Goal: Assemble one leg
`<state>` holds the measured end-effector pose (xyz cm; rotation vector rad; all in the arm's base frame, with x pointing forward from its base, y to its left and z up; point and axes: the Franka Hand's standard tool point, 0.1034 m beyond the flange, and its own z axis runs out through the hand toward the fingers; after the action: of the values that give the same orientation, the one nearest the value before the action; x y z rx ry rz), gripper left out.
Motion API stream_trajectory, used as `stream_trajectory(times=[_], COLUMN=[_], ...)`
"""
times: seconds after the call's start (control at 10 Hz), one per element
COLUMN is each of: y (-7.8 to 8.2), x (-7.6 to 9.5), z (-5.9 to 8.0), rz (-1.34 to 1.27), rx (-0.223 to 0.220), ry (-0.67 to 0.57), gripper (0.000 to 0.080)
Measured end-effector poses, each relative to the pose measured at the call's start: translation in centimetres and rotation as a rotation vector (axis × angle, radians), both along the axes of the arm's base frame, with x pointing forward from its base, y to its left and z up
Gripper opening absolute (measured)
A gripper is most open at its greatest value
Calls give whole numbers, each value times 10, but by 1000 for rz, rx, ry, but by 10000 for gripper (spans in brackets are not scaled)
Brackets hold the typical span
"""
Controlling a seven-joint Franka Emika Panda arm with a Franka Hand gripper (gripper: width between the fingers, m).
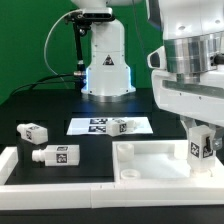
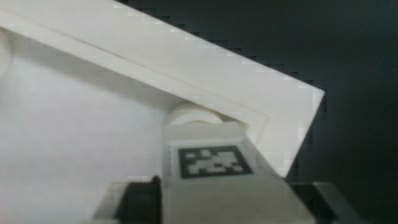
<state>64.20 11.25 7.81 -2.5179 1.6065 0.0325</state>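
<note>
My gripper (image 1: 200,138) is shut on a leg (image 1: 200,147), a small white block with a square marker tag, and holds it upright over the right corner of the large white tray-shaped part (image 1: 150,158). In the wrist view the leg (image 2: 214,155) sits between the dark fingers (image 2: 139,202), tag facing the camera. Its far end is at the inner corner of the tray part (image 2: 160,60); I cannot tell whether they touch. Two more legs (image 1: 33,132) (image 1: 57,155) lie at the exterior view's left.
The marker board (image 1: 95,127) lies in the middle of the table with another leg (image 1: 122,125) on it. A white raised border (image 1: 12,165) runs along the front left. The robot base (image 1: 105,60) stands at the back.
</note>
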Motion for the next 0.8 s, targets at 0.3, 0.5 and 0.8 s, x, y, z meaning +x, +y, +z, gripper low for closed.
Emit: stream_trajectory(times=[0.3, 0.5, 0.8], y=[-5, 2, -4], x=[-2, -5, -4], z=[-2, 3, 2], rz=[523, 726, 989], rx=[-47, -64, -79], ry=[-52, -56, -79], gripper=[637, 646, 648])
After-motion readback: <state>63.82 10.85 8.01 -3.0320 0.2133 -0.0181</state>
